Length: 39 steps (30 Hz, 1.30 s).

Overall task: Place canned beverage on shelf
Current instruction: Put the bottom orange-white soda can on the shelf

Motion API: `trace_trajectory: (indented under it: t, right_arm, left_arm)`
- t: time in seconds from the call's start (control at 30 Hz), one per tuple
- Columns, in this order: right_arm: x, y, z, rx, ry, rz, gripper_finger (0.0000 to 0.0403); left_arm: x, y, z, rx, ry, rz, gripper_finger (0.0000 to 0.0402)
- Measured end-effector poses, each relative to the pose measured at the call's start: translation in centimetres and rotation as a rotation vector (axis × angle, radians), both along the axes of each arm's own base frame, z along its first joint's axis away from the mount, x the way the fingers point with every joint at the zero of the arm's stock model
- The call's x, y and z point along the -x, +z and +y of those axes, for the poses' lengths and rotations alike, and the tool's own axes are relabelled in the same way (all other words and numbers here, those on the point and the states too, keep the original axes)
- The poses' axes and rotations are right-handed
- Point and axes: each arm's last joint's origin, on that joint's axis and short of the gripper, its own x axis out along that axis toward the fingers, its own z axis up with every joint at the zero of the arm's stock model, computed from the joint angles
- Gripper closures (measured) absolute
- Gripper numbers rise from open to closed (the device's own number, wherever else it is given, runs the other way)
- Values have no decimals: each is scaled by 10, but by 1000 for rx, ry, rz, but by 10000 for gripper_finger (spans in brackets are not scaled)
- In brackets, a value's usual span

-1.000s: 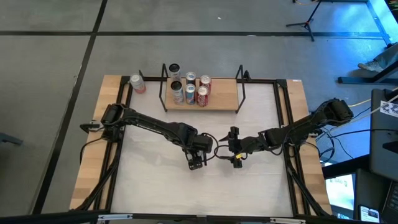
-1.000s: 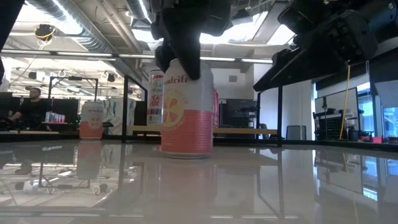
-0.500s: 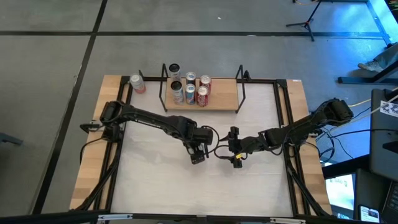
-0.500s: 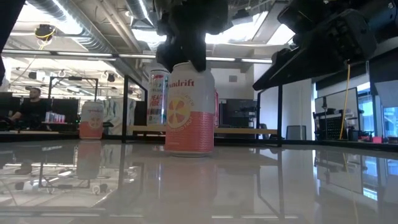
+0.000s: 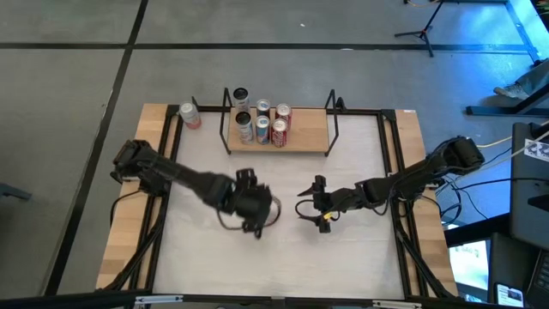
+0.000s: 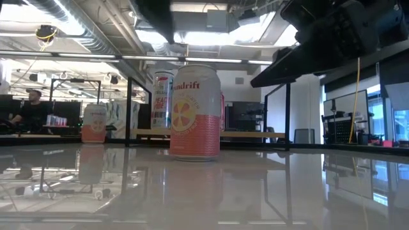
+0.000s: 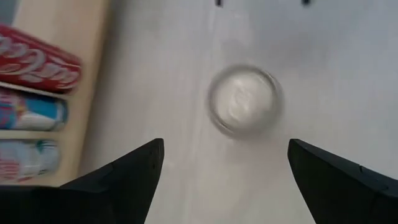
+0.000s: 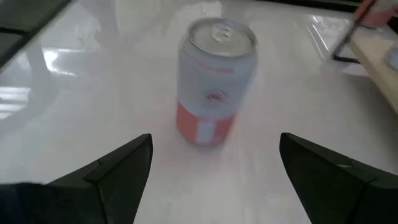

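We see the can point(image 8: 217, 81) upright mid-tabletop, held by neither gripper, well short of the far shelf point(image 5: 304, 129). Left gripper point(image 5: 250, 225) and right gripper point(image 5: 322, 221) flank it, fingers apart. Closing off-centre could tip it.

Bright ceiling lights point(image 6: 192, 35) shine above the pink can point(image 6: 194, 112). The shiny table point(image 6: 204, 191) under it mirrors them. From above, the can looks blurry.

can point(image 7: 244, 101): top blurred | shelf cans point(image 7: 34, 106): cut off by edge
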Motion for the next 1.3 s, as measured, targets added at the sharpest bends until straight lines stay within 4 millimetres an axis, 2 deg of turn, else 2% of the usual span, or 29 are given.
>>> trace_trajectory:
  t: [0.1, 0.2, 0.47, 0.6, 0.73, 0.93, 1.1, 1.3]
  right_arm:
    - [-7, -7, 3, -20, 19, -26, 56]
    - [-15, -16, 6, -26, 14, -55, 56]
    - [-29, -30, 8, -29, -57, -107, 56]
    - [-36, -33, 9, -10, -86, -103, 56]
    - [-43, -34, 12, 8, -78, -103, 56]
    - [-47, -39, 9, 38, -133, -89, 56]
    - [-47, -39, 6, 66, -181, -91, 56]
    - [-45, -43, 4, 119, -190, -46, 56]
  left_arm:
    - [10, -14, -14, -36, -1, 37, 69]
    - [23, -37, -21, -98, 39, 71, 69]
    - [41, -113, -17, -141, 33, 70, 69]
    - [38, -135, -11, -125, -11, -15, 69]
    - [33, -145, -4, -128, -39, -90, 69]
    - [25, -144, 9, -139, 21, -160, 69]
    - [16, -140, 4, -27, -72, -208, 69]
    - [15, -139, -2, 23, -127, -223, 69]
